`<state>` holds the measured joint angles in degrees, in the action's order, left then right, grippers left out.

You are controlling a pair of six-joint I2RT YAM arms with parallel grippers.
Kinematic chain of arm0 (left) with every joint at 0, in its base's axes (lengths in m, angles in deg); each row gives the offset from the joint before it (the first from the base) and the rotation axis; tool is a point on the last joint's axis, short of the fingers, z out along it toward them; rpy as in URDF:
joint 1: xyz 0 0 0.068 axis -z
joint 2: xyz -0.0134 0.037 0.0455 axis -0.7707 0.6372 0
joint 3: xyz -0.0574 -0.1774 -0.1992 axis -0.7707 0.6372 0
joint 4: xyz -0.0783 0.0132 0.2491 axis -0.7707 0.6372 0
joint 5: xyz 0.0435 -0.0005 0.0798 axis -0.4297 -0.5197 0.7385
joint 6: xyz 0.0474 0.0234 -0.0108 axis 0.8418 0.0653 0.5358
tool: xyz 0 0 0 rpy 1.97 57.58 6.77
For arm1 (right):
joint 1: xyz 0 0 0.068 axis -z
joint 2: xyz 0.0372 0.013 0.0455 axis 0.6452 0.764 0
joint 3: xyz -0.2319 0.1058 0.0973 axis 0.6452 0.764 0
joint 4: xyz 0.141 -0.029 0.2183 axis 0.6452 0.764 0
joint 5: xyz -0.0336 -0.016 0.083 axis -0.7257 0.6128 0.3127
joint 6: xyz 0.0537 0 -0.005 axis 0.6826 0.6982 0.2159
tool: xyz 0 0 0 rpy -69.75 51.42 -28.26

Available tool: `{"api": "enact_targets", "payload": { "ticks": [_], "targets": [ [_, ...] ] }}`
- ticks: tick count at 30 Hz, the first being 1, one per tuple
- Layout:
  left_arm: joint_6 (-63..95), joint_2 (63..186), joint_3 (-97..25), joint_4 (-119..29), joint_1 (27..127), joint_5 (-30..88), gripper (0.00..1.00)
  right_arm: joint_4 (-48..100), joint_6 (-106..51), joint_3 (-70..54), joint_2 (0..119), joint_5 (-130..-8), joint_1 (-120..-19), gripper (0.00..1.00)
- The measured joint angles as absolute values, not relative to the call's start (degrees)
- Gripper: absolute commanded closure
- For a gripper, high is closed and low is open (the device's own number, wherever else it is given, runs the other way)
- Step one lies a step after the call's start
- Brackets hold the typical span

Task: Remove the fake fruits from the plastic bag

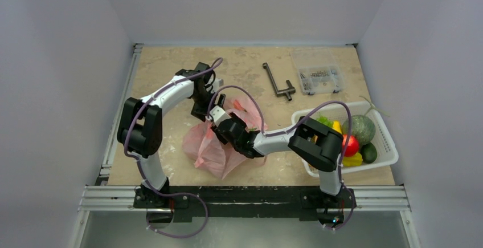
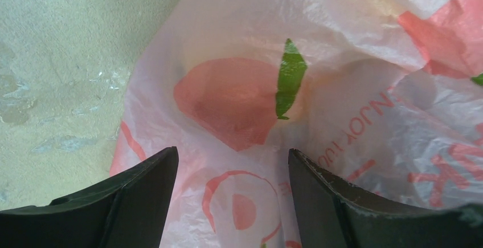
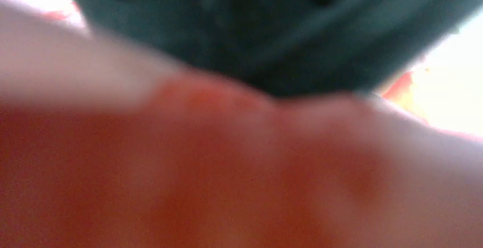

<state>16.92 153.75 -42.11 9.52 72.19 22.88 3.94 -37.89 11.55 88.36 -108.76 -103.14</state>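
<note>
The pink plastic bag (image 1: pixel 212 148) lies crumpled toward the table's 6 o'clock. The left gripper (image 2: pixel 232 154) hangs released, jaws apart, over the bag's film. The right gripper (image 1: pixel 215 114) meets the bag's middle, and whether it grips anything cannot be told. A green melon (image 1: pixel 360 128) sits in the white basket (image 1: pixel 391 152) at 4 o'clock.

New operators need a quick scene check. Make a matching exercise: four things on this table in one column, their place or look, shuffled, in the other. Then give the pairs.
Things
1. pink plastic bag
2. white lattice basket
3. clear small-parts box
4. dark crank-shaped metal tool

Descriptions
A. far right corner of the table
B. crumpled, mid-table
C. right edge, holding toy fruits
D. far side, lying flat on bare tabletop

Pairs: 1-B, 2-C, 3-A, 4-D
</note>
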Motion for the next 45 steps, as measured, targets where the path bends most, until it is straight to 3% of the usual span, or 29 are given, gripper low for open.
{"api": "enact_targets", "payload": {
  "ticks": [6, 9, 12, 39, 45],
  "targets": [
    [17.1, 153.7, -42.1, 9.4, 72.2, 22.8, 0.29, 6.7, -35.3, 8.5, 90.5, -108.8, -103.5, 0.57],
    [17.1, 153.7, -42.1, 9.5, 72.3, 22.7, 0.29, 8.4, -33.8, 8.5, 89.7, -108.8, -104.0, 0.84],
    [17.1, 153.6, -42.1, 9.5, 72.3, 22.7, 0.29, 11.0, -32.7, 8.5, 88.4, -108.9, -104.4, 0.99],
    [17.5, 137.3, -40.1, 8.5, 72.3, 32.6, 0.19, 44.3, -14.4, 14.7, 60.1, -98.0, -110.0, 1.00],
    [17.5, 135.5, -39.7, 8.0, 72.3, 33.4, 0.19, 49.7, -13.4, 14.7, 49.0, -98.9, -110.2, 1.00]
  ]
}}
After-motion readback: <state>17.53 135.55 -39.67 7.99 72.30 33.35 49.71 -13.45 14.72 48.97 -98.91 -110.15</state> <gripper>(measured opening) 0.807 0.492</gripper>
